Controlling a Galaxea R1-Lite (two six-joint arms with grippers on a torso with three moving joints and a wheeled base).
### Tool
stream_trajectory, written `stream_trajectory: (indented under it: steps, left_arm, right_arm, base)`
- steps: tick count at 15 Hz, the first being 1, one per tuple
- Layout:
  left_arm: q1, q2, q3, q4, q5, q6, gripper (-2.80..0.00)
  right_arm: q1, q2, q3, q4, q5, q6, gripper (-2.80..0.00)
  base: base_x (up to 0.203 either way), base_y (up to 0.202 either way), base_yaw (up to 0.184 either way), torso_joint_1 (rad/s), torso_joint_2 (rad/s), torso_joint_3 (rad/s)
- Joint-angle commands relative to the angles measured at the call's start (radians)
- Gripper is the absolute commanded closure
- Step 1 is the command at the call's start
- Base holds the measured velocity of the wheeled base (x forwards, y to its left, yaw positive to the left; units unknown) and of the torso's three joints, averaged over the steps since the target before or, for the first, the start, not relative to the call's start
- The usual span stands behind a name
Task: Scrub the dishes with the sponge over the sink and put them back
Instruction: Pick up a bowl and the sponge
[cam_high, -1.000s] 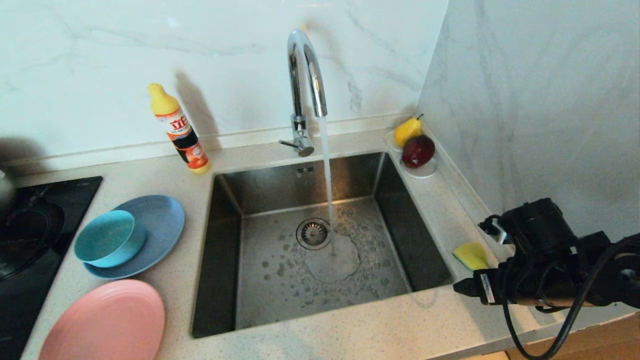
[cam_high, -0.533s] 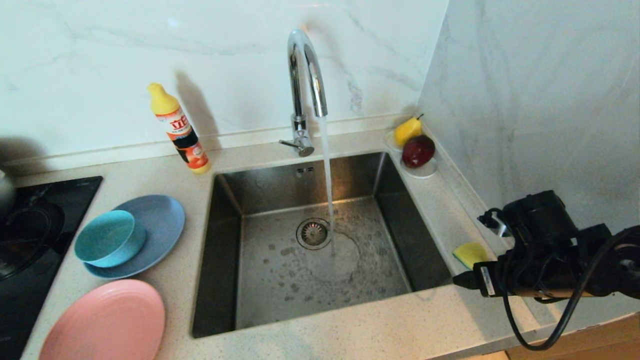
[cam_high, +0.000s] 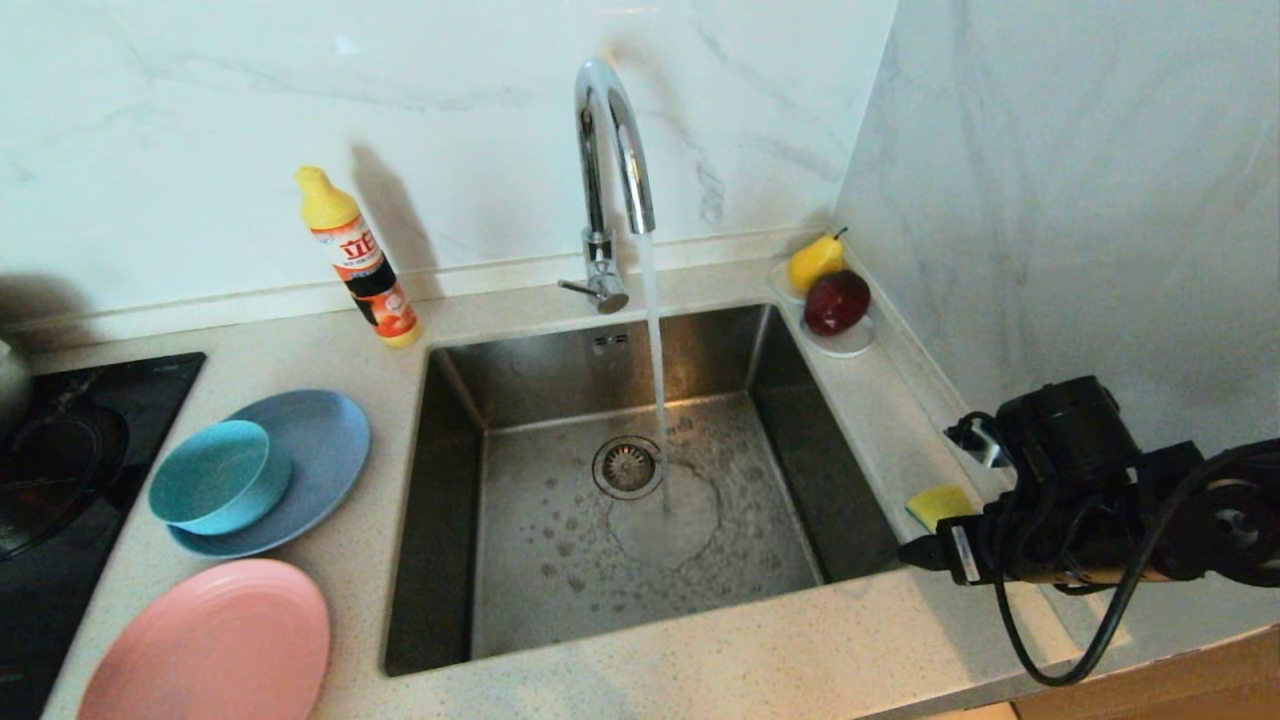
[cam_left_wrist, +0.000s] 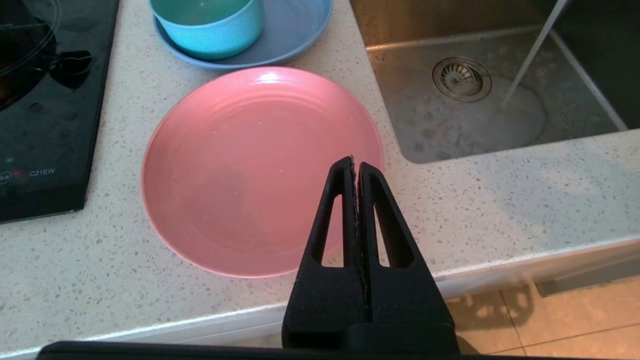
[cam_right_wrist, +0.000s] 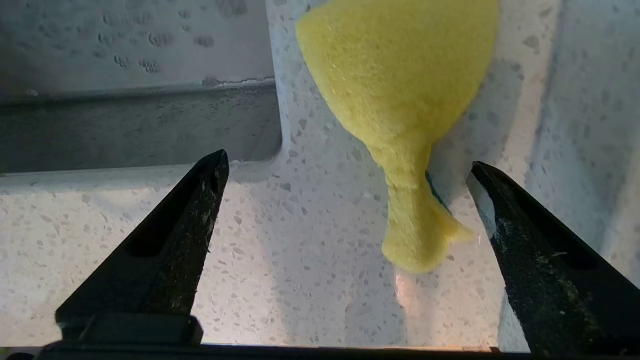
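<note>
Right now the right gripper (cam_right_wrist: 347, 165) hangs low over the counter (cam_high: 700, 670) at the sink's right side, jaws spread wide apart, nothing between them touching either finger. The sponge (cam_right_wrist: 400, 100) lies flat on the counter beneath, yellow side up, a sliver of green showing at its edge; its narrow end reaches in between the two open fingers, closer to one of them. From the head view, that sponge (cam_high: 938, 503) sits just beside the sink's right rim, half hidden by the arm.

Over to the sink (cam_high: 640, 500): water runs from the tap (cam_high: 612, 150) in a steady stream, landing just beside the drain (cam_high: 627, 466) and pooling on the steel floor.

On the other side, the left gripper (cam_left_wrist: 356, 165) sits near the counter's front edge with its jaws pressed together, holding nothing, above the near rim of the pink plate (cam_left_wrist: 260, 170). Behind that plate, the teal bowl (cam_high: 215, 475) rests on the grey-blue plate (cam_high: 320, 450), next to the black stovetop (cam_high: 60, 470). A soap bottle (cam_high: 358, 260) stands by the back wall, and a pear (cam_high: 815, 262) and an apple (cam_high: 836, 302) share a small saucer (cam_high: 850, 345) in the corner.
</note>
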Motion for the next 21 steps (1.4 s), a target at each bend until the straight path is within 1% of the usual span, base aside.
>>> stream_trajectory:
  steps: [1,3,4,18,21]
  left_arm:
    - [0.000,0.001,-0.001,0.001,0.000,0.000,0.00]
    - [0.000,0.001,-0.001,0.001,0.000,0.000,0.00]
    - [0.000,0.001,-0.001,0.001,0.000,0.000,0.00]
    - [0.001,0.001,0.000,0.001,0.000,0.000,0.00]
    - [0.000,0.001,-0.001,0.001,0.000,0.000,0.00]
  right_arm:
    - [0.002,0.007,-0.006,0.001,0.000,0.000,-2.80]
    - [0.002,0.002,-0.005,0.006,0.000,-0.001,-2.80]
    - [0.002,0.003,-0.005,0.008,0.000,0.001,0.00]
    - [0.002,-0.004,-0.007,0.008,0.000,0.002,0.00]
    - [0.011,-0.041,-0.008,0.014,0.000,0.001,0.00]
  base:
    - [0.000,0.000,0.000,0.000,0.00,0.000]
    - [0.000,0.000,0.000,0.000,0.00,0.000]
    - [0.000,0.000,0.000,0.000,0.00,0.000]
    - [0.000,0.000,0.000,0.000,0.00,0.000]
    - [0.000,0.000,0.000,0.000,0.00,0.000]
